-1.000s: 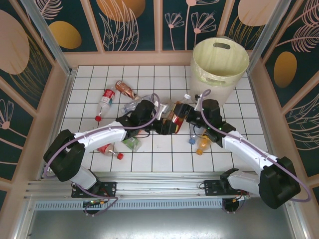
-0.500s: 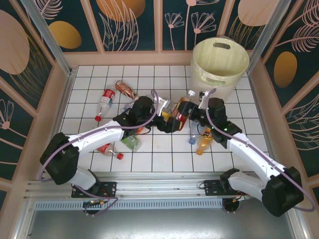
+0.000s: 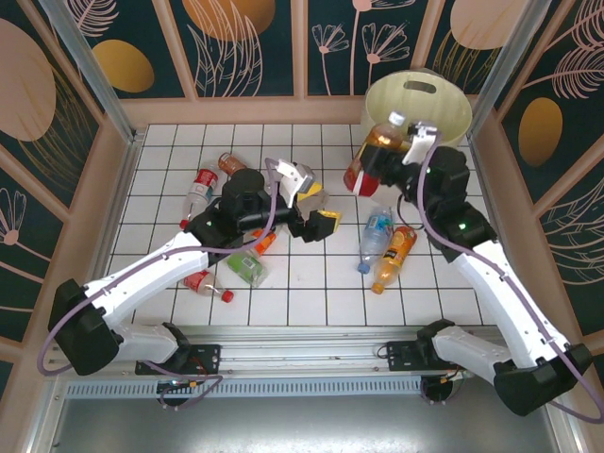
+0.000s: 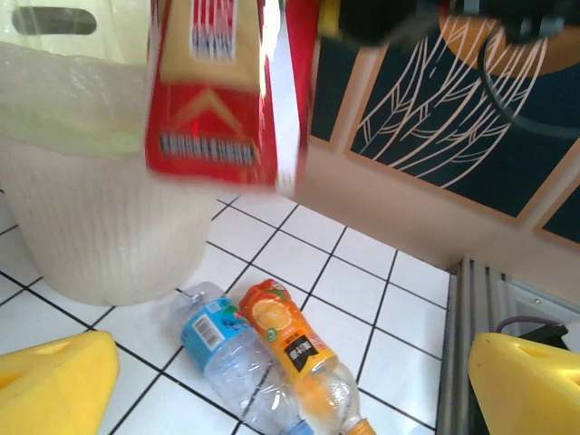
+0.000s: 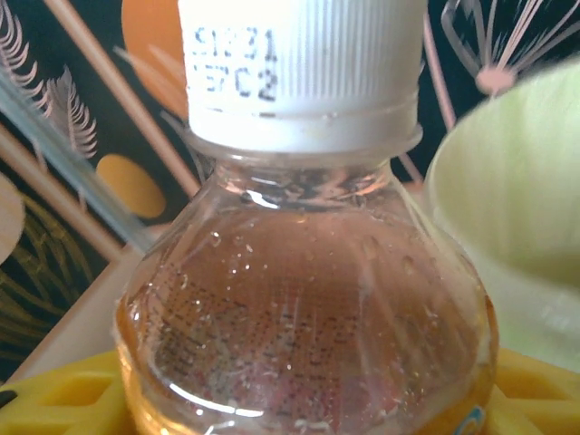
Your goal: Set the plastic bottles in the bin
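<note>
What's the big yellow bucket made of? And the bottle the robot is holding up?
The bin looks like matte cream plastic: dull, finely textured wall, with a thin crinkly translucent liner. The held bottle looks like clear glossy plastic: see-through with bright glints, under a ribbed white cap.

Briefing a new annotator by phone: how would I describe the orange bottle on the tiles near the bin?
Find the big pale yellow bin in the far right corner. On the tiles before it, two bottles lie side by side. The orange bottle is the right one, with an orange-fruit label; the clear bottle beside it has a blue label.
</note>
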Available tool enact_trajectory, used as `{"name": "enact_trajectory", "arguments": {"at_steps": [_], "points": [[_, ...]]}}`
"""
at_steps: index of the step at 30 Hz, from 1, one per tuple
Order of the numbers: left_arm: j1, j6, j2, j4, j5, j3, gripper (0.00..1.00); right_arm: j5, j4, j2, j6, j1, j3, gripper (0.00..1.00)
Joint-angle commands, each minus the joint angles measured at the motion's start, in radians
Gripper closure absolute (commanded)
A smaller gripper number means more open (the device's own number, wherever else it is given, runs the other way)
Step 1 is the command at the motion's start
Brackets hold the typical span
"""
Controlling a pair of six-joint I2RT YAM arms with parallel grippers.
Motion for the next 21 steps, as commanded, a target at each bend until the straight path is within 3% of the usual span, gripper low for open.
{"name": "enact_trajectory", "arguments": {"at_steps": [1, 7, 11, 21], "points": [[-0.007, 0.092, -0.030, -0.044, -0.022, 0.024, 0.01, 0.073, -0.028, 0.063, -0.102, -0.037, 0.109, 0.35], [-0.007, 0.133, -0.051, -0.053, -0.057, 0.003, 0.01, 0.019, -0.083, 0.212, -0.114, -0.169, 0.307, 0.35], [-0.007, 0.083, -0.055, -0.067, -0.076, 0.003, 0.01, -0.064, -0.137, 0.306, -0.106, -0.265, 0.425, 0.35], [-0.006, -0.099, -0.083, 0.036, -0.244, -0.088, 0.01, -0.304, -0.196, 0.527, -0.058, -0.480, 0.590, 0.35]]}}
